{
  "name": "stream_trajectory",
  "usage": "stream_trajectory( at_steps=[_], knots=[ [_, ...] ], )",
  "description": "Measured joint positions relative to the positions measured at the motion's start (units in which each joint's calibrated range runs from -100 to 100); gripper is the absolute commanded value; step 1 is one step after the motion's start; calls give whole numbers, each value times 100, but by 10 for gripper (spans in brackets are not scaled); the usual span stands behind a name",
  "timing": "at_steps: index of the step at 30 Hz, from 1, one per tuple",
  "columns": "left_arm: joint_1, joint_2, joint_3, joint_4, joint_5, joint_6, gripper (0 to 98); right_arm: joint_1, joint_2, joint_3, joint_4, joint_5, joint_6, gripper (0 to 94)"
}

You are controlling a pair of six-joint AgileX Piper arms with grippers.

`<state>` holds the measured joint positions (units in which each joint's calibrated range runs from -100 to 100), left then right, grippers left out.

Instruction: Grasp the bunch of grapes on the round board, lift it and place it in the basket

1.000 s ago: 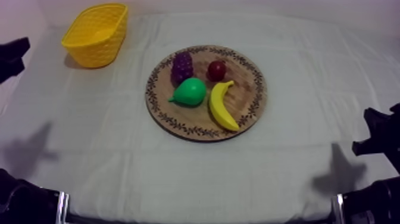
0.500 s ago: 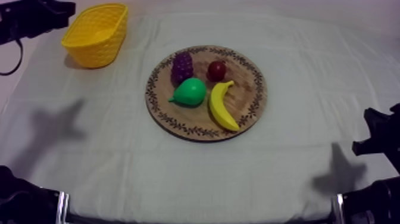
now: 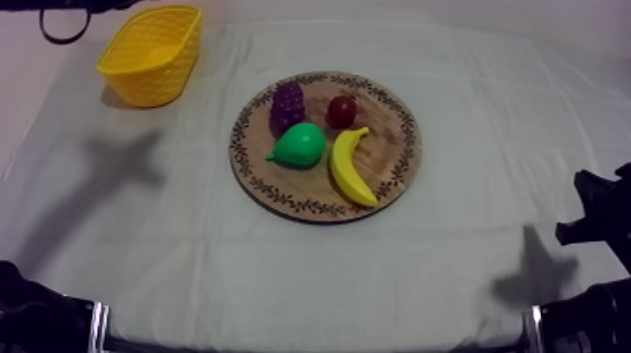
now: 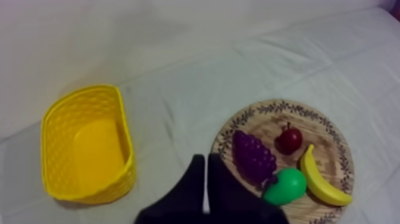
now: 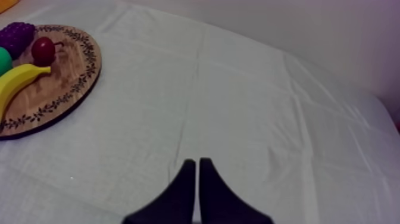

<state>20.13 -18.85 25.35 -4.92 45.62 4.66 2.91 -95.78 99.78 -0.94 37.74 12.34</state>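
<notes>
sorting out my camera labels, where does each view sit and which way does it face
Top view: overhead, slanting down on the wooden board, yellow basket and cloth; left arm and right arm at its edges.
Left wrist view: on the left arm, looking down past the shut left tool at basket and board.
Right wrist view: on the right arm, looking across the cloth past the shut right tool at part of the board.
Shared: all three show the bunch of grapes on the board.
</notes>
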Motion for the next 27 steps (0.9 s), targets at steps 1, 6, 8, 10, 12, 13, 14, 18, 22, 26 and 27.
stream_trajectory(
  at_steps=[1, 6, 8, 10, 12, 13, 14, 18, 22, 26, 27],
  knots=[
    [-18, 121, -85, 58, 43, -32, 0, 0, 0, 0, 0, 0, 0, 3],
    [-66, 733, -642, 241, 606, -110, 0, 0, 0, 0, 0, 0, 0, 3],
    [-66, 995, -916, 269, 874, -128, 0, 0, 0, 0, 0, 0, -3, 3],
    [-46, 1227, -1168, 288, 1150, -141, 0, 0, 0, 0, 0, 0, -3, 3],
    [-25, 1480, -1499, 356, 1449, -147, 0, 0, 0, 0, 0, 0, -3, 3],
    [-10, 1619, -1675, 397, 1634, -147, 0, 0, 0, 0, 0, 0, -3, 3],
    [0, 1765, -1867, 432, 1840, -126, 0, 0, 0, 0, 0, 0, -3, 3],
    [57, 2361, -2653, 623, 2660, 77, 0, 0, 0, 0, 0, 0, -3, 3],
    [173, 2842, -3408, 715, 3376, 422, 0, 0, 0, 0, 0, 0, -3, 3],
    [352, 3336, -4227, 683, 3879, 761, 0, 0, 0, 0, 0, 0, -3, 3],
    [407, 3453, -4419, 651, 3970, 834, 0, 0, 0, 0, 0, 0, -3, 3]
  ],
)
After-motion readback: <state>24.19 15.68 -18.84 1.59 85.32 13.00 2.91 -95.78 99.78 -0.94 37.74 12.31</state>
